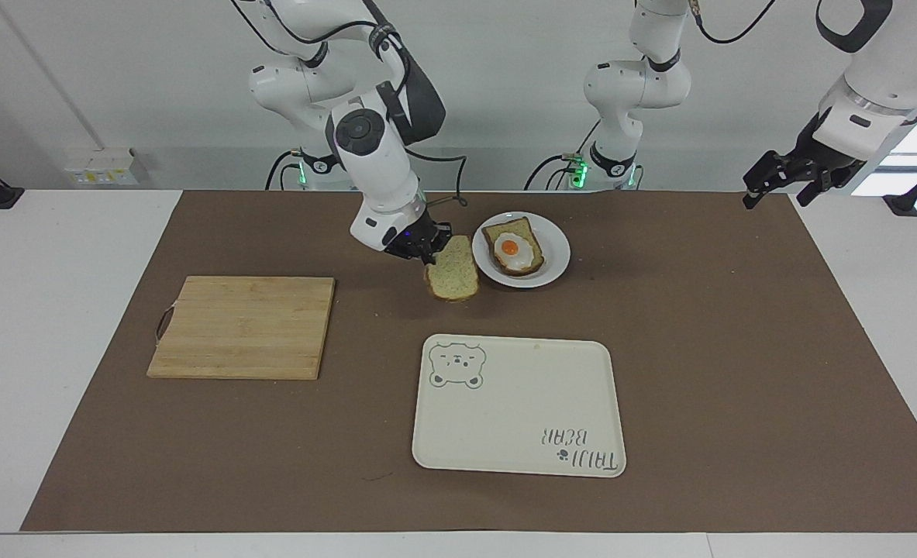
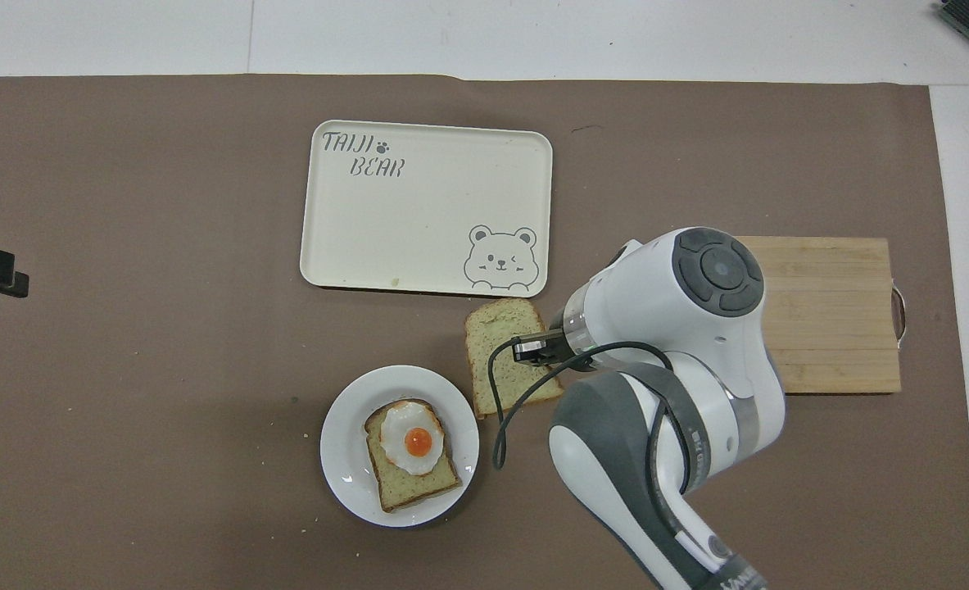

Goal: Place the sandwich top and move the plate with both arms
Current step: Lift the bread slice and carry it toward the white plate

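right gripper [image 1: 425,253] clamped on one edge of the sandwich top [image 1: 453,270], slice in the air just beside the plate [image 1: 555,246] bearing egg toast [image 1: 514,246], apparently clear of its rim, left gripper [image 1: 784,180] waiting with fingers spread, over the table's corner

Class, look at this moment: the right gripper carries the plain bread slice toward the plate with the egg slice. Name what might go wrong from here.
1. The right gripper pinches the sandwich top by one edge only, so it may sag or slip out.
2. It hangs low beside the plate; it could knock the rim.
3. Released off-centre, it may land askew on the egg slice.
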